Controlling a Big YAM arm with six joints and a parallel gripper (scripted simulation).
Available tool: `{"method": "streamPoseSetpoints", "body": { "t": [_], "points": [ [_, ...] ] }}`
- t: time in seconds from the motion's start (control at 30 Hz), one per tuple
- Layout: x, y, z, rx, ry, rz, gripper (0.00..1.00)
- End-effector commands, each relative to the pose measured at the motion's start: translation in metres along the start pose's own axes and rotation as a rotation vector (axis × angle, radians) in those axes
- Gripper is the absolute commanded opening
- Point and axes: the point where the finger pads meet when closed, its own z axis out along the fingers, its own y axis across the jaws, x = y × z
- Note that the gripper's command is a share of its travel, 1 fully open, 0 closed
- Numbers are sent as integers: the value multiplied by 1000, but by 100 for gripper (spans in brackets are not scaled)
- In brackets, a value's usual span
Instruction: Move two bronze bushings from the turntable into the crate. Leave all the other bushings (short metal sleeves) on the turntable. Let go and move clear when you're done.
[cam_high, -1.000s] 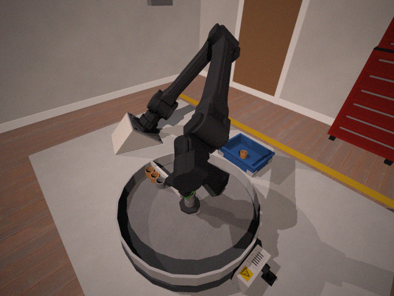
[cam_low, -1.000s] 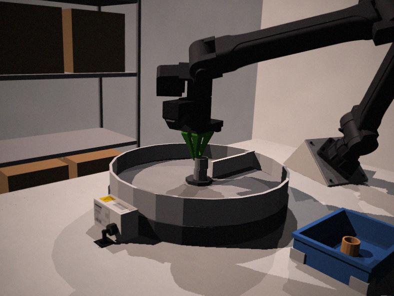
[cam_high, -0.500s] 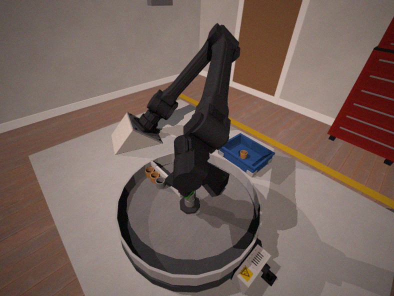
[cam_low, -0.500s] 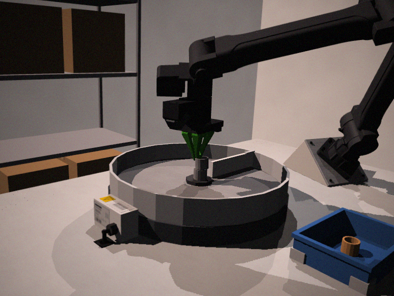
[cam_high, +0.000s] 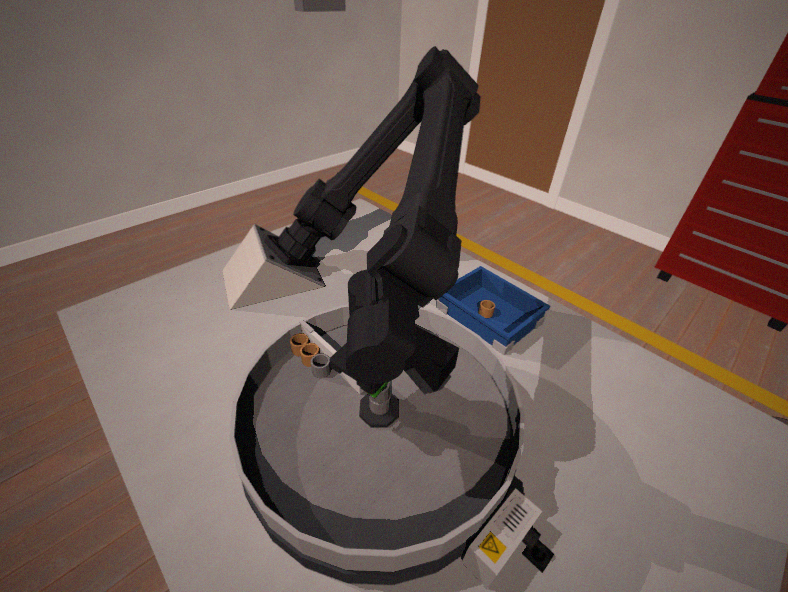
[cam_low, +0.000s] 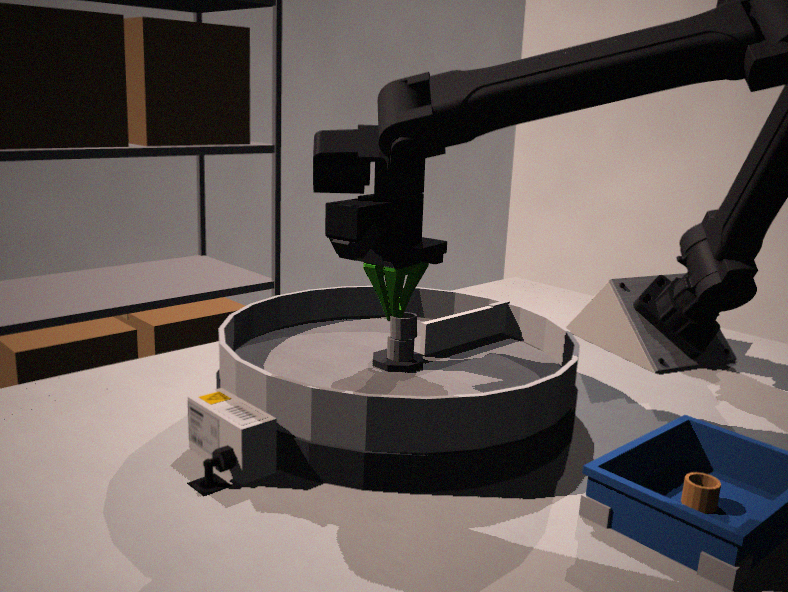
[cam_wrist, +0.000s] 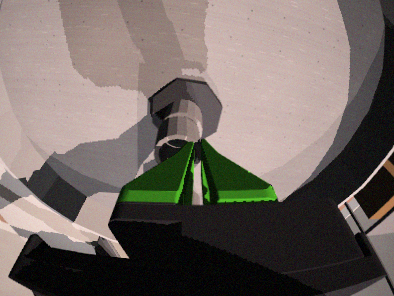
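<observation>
My gripper (cam_low: 393, 317) (cam_wrist: 197, 146) is nearly closed above the turntable's hub. Its green fingertips pinch the near rim of an upright grey bushing (cam_low: 403, 327) (cam_wrist: 175, 127). That bushing stands directly over the grey hub post; whether it rests on the post is unclear. On the turntable (cam_high: 375, 471) (cam_low: 328, 417), two bronze bushings (cam_high: 299, 344) (cam_high: 310, 354) and another grey bushing (cam_high: 320, 363) stand in a row beside the white divider. One bronze bushing (cam_high: 486, 309) (cam_low: 701, 491) stands upright in the blue crate (cam_high: 455, 312) (cam_low: 643, 509).
The white divider (cam_high: 321, 342) (cam_low: 461, 331) runs from near the hub to the turntable's wall. A white box with a yellow label (cam_high: 506, 530) (cam_low: 232, 426) and a small black device (cam_high: 538, 553) (cam_low: 221, 460) stand outside the turntable. The crate is beyond its high wall.
</observation>
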Motion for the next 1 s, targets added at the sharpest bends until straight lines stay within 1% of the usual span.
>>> {"method": "streamPoseSetpoints", "body": {
  "t": [0.0,0.63,0.67,0.97],
  "points": [
    [-27,4,-23,40,-34,-39,0],
    [-27,4,-23,40,-34,-39,0],
    [-27,4,-23,40,-34,-39,14],
    [-27,2,-25,44,-37,-38,14]
  ]
}}
